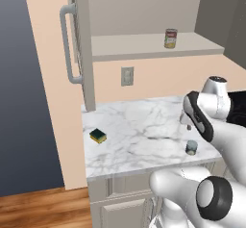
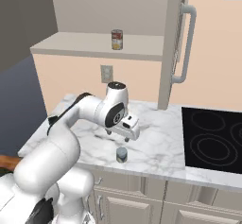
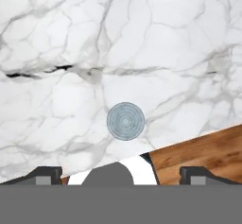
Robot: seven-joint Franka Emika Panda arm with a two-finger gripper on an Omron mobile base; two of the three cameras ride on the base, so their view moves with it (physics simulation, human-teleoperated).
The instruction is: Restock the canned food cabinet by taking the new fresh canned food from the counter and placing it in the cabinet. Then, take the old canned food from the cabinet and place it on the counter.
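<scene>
The new fresh canned food [image 1: 191,147] [image 2: 122,154], a short grey-blue can, stands upright on the white marble counter [image 1: 134,126] near its front edge. My gripper [image 1: 187,124] [image 2: 118,136] hovers above it, pointing down, open and holding nothing. In the hand view the can's round top [image 3: 125,120] lies centred a little ahead of the two spread fingertips [image 3: 47,173]. The old canned food [image 1: 170,38] [image 2: 116,39], a taller red-and-yellow can, stands on the shelf of the cabinet [image 1: 139,46].
The cabinet door [image 1: 81,44] stands open at the counter's left end, its bar handle [image 1: 68,44] facing out. A yellow-green sponge [image 1: 98,135] lies on the counter's left side. A wall outlet [image 1: 127,76] sits under the shelf. A black cooktop [image 2: 212,140] adjoins the counter.
</scene>
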